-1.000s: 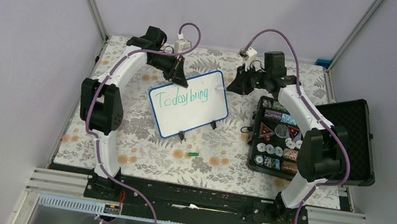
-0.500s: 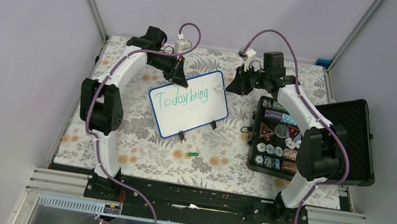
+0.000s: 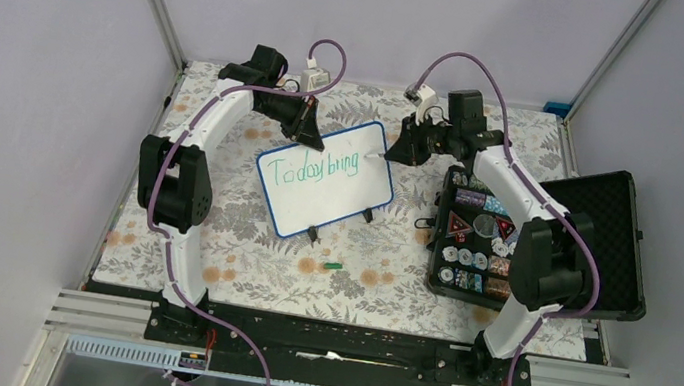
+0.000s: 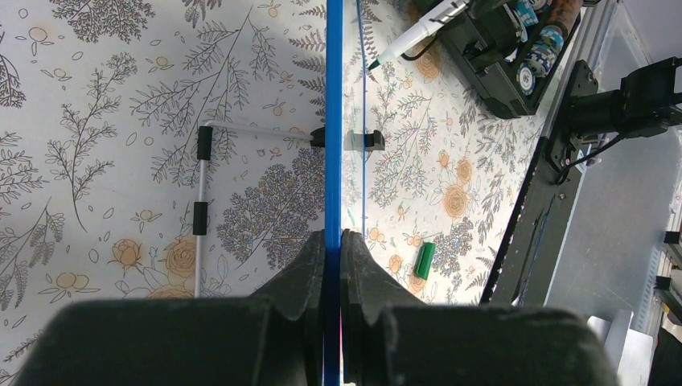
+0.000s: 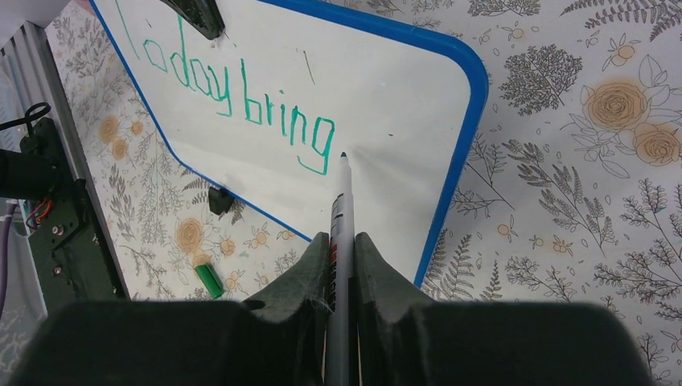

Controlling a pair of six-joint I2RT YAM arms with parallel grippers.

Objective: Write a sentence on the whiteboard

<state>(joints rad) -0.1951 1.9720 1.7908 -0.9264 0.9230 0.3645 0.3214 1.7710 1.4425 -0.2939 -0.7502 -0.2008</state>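
The whiteboard (image 3: pixel 339 199) with its blue frame stands tilted on two black feet in the middle of the flowered mat. Green handwriting, the sentence (image 3: pixel 319 168), reads "Today bring" (image 5: pixel 241 100). My left gripper (image 3: pixel 304 130) is shut on the board's top edge; the left wrist view shows the blue frame (image 4: pixel 333 121) pinched between the jaws (image 4: pixel 333 235). My right gripper (image 3: pixel 402 151) is shut on a grey marker (image 5: pixel 341 201). Its tip hovers near the board surface just right of the "g". The marker (image 4: pixel 410 39) also shows in the left wrist view.
A green marker cap (image 3: pixel 334 266) lies on the mat in front of the board. An open black case (image 3: pixel 604 240) with several patterned rolls (image 3: pixel 478 234) sits at the right. Metal frame posts and grey walls enclose the mat.
My right gripper has shifted a little to the left, bringing the marker tip nearer to the board just after "bring". The left gripper and the board have stayed still.
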